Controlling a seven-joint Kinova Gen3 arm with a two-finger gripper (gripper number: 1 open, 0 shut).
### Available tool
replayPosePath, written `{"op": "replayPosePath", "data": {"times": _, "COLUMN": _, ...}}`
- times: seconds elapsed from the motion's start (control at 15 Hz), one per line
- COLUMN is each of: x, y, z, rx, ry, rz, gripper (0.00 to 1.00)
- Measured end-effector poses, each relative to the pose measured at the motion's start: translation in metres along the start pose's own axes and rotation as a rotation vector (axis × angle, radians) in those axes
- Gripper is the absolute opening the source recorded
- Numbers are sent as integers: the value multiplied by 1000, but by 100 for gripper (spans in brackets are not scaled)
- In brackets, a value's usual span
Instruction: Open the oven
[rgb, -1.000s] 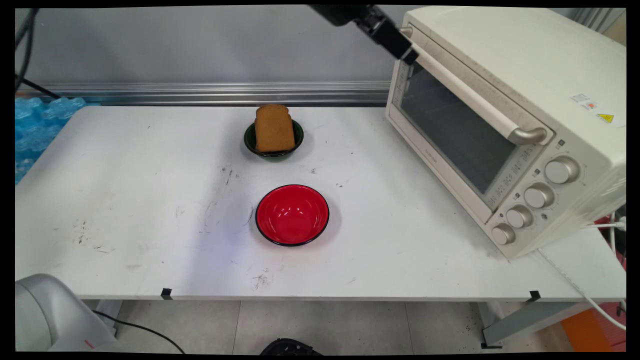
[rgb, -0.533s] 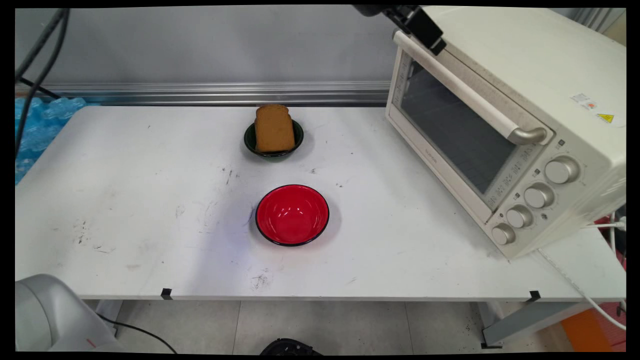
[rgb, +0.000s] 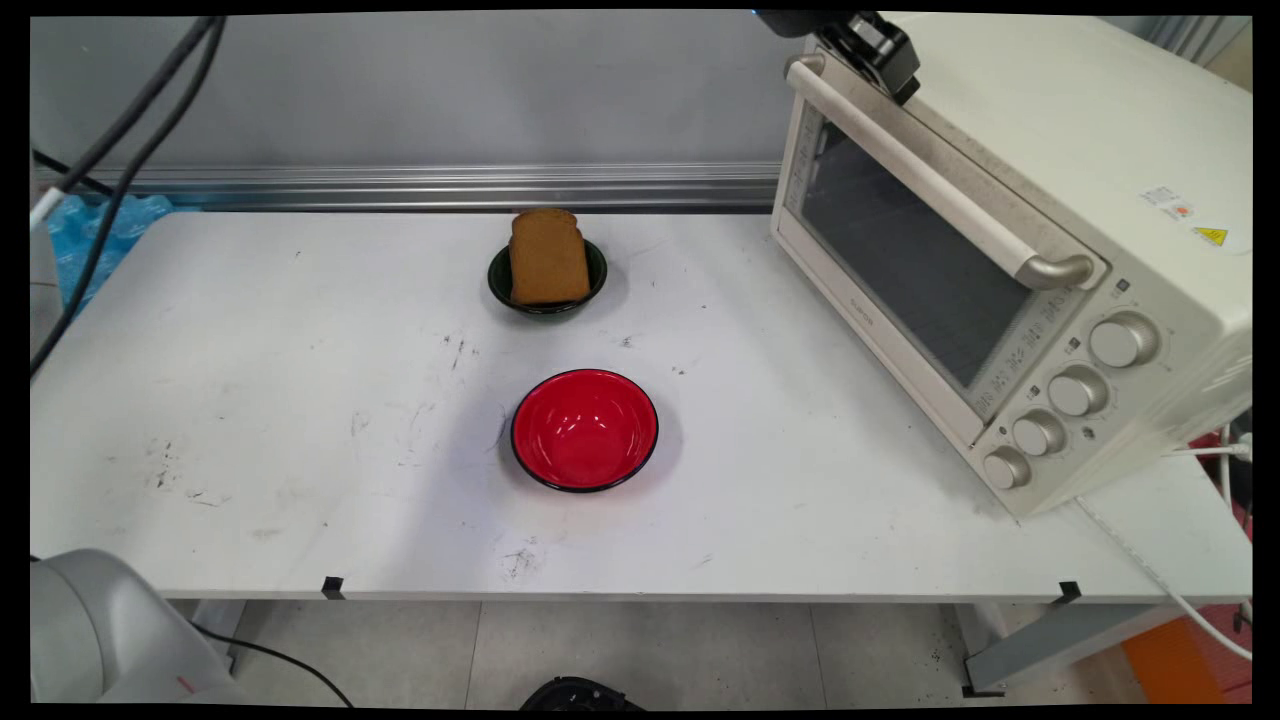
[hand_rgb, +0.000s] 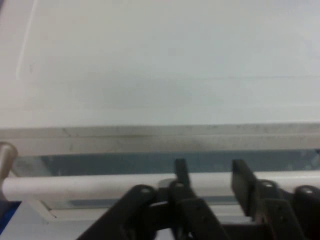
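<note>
The claw (hand_rgb: 207, 172), fingers apart, hovers over the toaster oven's (rgb: 1010, 250) door handle (rgb: 920, 175) at its far end. On the desk (rgb: 250, 400), a green bowl (rgb: 497, 283) holds bread (rgb: 547, 258); a red bowl (rgb: 585, 430) holds nothing.

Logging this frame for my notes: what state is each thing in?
Toaster oven: door shut.
Door handle: gripper open, fingers in front of it.
Red bowl: empty, upright.
Dark bowl: holds bread.
Bread slice: leaning in the dark bowl.
</note>
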Motion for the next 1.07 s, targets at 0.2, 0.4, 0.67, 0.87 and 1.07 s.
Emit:
{"op": "replayPosePath", "data": {"times": 0.2, "x": 6, "y": 1, "z": 13, "rx": 11, "ry": -3, "rz": -9, "gripper": 0}}
{"op": "replayPosePath", "data": {"times": 0.4, "x": 9, "y": 3, "z": 25, "rx": 20, "ry": -12, "rz": -19, "gripper": 0}}
{"op": "replayPosePath", "data": {"times": 0.67, "x": 11, "y": 4, "z": 39, "rx": 27, "ry": -31, "rz": -34, "gripper": 0}}
{"op": "replayPosePath", "data": {"times": 0.87, "x": 12, "y": 5, "z": 51, "rx": 30, "ry": -49, "rz": -47, "gripper": 0}}
{"op": "replayPosePath", "data": {"times": 1.07, "x": 10, "y": 5, "z": 60, "rx": 34, "ry": -68, "rz": -57, "gripper": 0}}
